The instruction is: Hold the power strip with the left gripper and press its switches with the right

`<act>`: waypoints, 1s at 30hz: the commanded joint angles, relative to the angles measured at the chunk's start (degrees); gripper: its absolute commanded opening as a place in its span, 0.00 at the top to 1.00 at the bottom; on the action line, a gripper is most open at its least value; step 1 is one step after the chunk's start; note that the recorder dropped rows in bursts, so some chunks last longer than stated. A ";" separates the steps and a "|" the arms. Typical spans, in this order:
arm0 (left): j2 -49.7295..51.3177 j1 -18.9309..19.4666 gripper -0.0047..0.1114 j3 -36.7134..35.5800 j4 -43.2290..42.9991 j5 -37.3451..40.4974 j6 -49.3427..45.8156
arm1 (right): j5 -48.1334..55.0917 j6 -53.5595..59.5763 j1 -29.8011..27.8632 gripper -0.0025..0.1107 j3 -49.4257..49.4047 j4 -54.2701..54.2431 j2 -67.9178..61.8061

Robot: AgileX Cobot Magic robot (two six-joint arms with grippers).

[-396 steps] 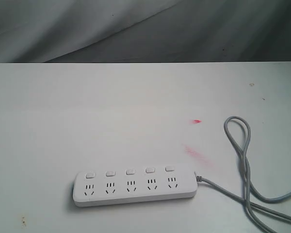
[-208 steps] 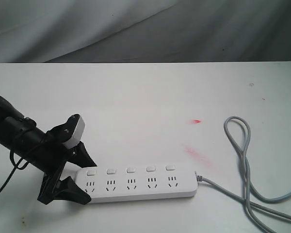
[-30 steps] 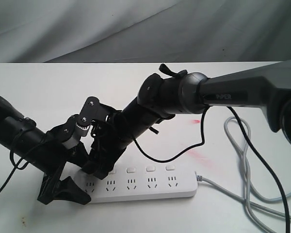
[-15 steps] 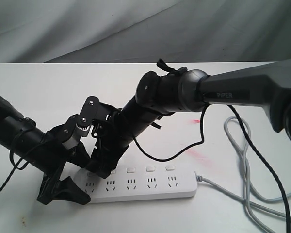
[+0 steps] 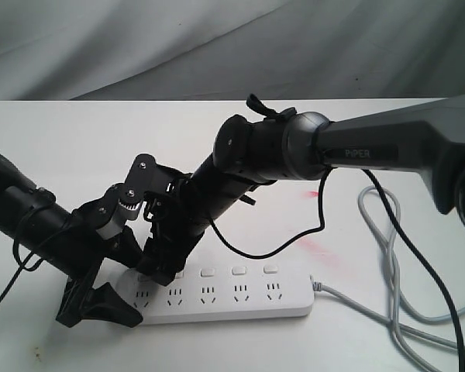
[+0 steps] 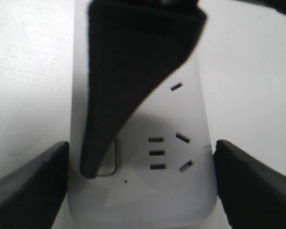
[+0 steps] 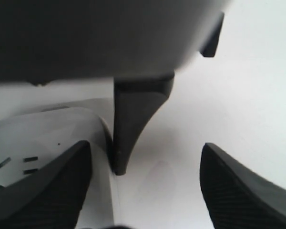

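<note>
The white power strip (image 5: 240, 302) lies along the front of the table, its grey cord (image 5: 387, 256) trailing right. My left gripper (image 5: 128, 283) is shut on its left end; in the left wrist view both black fingers (image 6: 28, 186) press the sides of the power strip (image 6: 143, 200). My right gripper (image 5: 156, 271), on the PIPER arm, reaches across and stands open. One of its fingers (image 6: 93, 162) rests on the leftmost switch (image 6: 110, 157). Three further switches (image 5: 239, 270) show uncovered. The right wrist view shows the right gripper (image 7: 143, 186) with its jaws wide apart beside the strip's end (image 7: 47, 129).
The cord loops over the table's right side. Red smears (image 5: 318, 248) mark the white tabletop behind the strip. A black cable (image 5: 294, 232) hangs from the right arm. Grey cloth (image 5: 217, 46) hangs beyond the table's far edge.
The right arm has moved far leftward and downward over the strip's left end. The left gripper has opened, moved down and taken hold of the strip.
</note>
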State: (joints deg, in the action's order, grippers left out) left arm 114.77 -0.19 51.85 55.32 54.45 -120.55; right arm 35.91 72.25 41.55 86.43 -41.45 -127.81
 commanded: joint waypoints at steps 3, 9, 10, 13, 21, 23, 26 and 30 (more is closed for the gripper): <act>0.00 -0.39 0.96 0.14 -0.38 -0.53 0.62 | 1.30 2.65 1.46 0.45 -0.61 5.61 -2.31; 0.00 -0.39 0.96 0.14 -0.38 -0.53 0.62 | 1.69 3.43 2.45 0.45 -0.61 5.00 -2.36; 0.00 -0.39 0.96 0.14 -0.38 -0.53 0.62 | 1.69 3.69 2.49 0.45 -0.61 4.56 -2.36; 0.00 -0.39 0.96 0.14 -0.38 -0.53 0.62 | 2.04 4.26 2.59 0.45 -0.61 2.60 -2.36; 0.00 -0.39 0.96 0.14 -0.38 -0.53 0.62 | 2.18 8.43 2.59 0.45 -0.61 -4.16 -2.36; 0.00 -0.39 0.96 0.14 -0.38 -0.53 0.62 | 2.28 8.43 2.59 0.45 -0.61 -4.61 -2.36; 0.00 -0.39 0.96 0.14 -0.38 -0.53 0.62 | 2.28 8.43 2.59 0.45 -0.61 -4.61 -2.36; 0.00 -0.39 0.96 0.14 -0.38 -0.53 0.62 | 2.28 9.91 2.49 0.45 -0.61 -6.79 -2.45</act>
State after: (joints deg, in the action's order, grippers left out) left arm 114.77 0.04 51.85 54.28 54.93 -120.96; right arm 36.41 79.44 41.92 86.45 -48.53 -128.37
